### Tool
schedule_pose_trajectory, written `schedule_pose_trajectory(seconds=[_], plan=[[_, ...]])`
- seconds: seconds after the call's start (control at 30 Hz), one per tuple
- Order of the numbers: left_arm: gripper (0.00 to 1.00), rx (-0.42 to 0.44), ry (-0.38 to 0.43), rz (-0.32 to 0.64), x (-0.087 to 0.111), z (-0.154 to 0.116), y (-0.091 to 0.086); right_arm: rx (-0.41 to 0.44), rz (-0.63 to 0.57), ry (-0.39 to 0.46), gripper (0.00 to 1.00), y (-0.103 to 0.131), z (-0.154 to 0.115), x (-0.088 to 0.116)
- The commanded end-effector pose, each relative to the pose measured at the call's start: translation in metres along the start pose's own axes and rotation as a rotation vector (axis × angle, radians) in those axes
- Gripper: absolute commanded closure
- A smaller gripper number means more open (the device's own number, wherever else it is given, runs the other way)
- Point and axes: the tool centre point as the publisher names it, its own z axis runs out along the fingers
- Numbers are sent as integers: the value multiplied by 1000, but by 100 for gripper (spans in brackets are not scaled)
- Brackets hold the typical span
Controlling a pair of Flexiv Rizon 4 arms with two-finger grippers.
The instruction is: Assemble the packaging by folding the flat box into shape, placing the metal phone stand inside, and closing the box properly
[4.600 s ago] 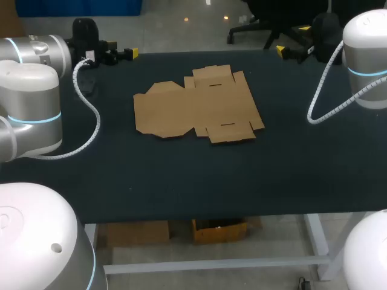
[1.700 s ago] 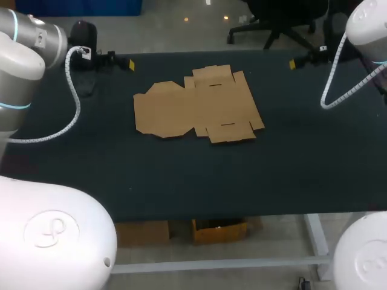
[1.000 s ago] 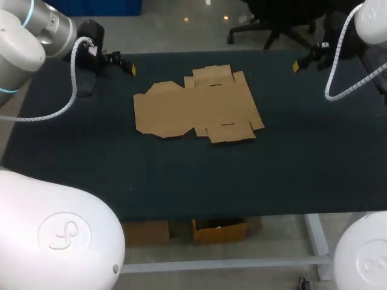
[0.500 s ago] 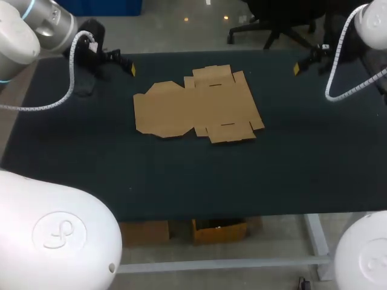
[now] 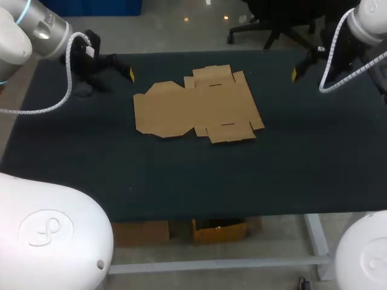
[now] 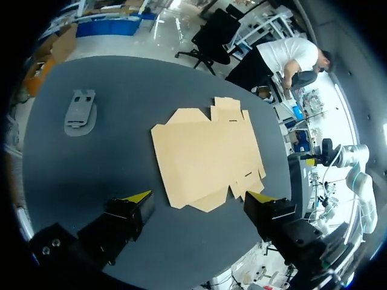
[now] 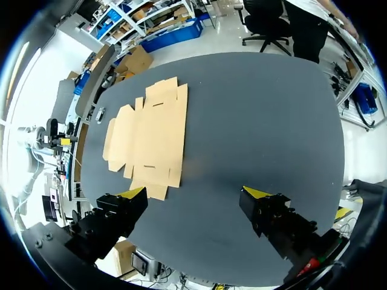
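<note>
The flat brown cardboard box (image 5: pixel 199 106) lies unfolded on the dark table, toward the far middle. It also shows ahead of both grippers in the wrist views, as the box (image 6: pixel 205 157) and the box (image 7: pixel 148 136). A grey metal phone stand (image 6: pixel 80 112) lies flat near the table's far left corner, well apart from the cardboard. My left gripper (image 5: pixel 128 72) hovers above the far left of the table, left of the box; the left gripper (image 6: pixel 198 196) is open and holds nothing. My right gripper (image 5: pixel 296 72) hovers at the far right; the right gripper (image 7: pixel 193 192) is open too.
The dark table top (image 5: pixel 242 175) spreads wide on all sides of the cardboard. Its front edge (image 5: pixel 211 214) runs across the near side. My left arm's white cable (image 5: pixel 66 66) hangs over the far left corner.
Both arms have swung a little, and each gripper has come slightly nearer and lower over the table. The cardboard and the stand have not moved.
</note>
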Motion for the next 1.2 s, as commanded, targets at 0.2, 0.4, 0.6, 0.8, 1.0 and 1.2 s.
schedule_pose_trajectory(seconds=[0.2, 0.4, 0.6, 0.8, 1.0, 1.2], plan=[[0, -50, 24, -48, -11, 22, -1, 106, 82, 27, 0, -5, 18, -6], [0, -79, 52, -71, -12, 28, 4, 60, 51, 80, 0, -12, 26, -8], [0, -117, 58, -96, -14, 33, 10, 39, 28, 131, 0, -18, 30, -9], [0, -202, -64, -130, -14, 32, 15, 39, 28, 131, 0, -18, 30, -9], [0, -202, -64, -130, -14, 32, 15, 39, 28, 131, 0, -18, 30, -9], [0, -186, -40, -133, -15, 44, 7, 46, 16, 177, 0, -9, 37, -1]])
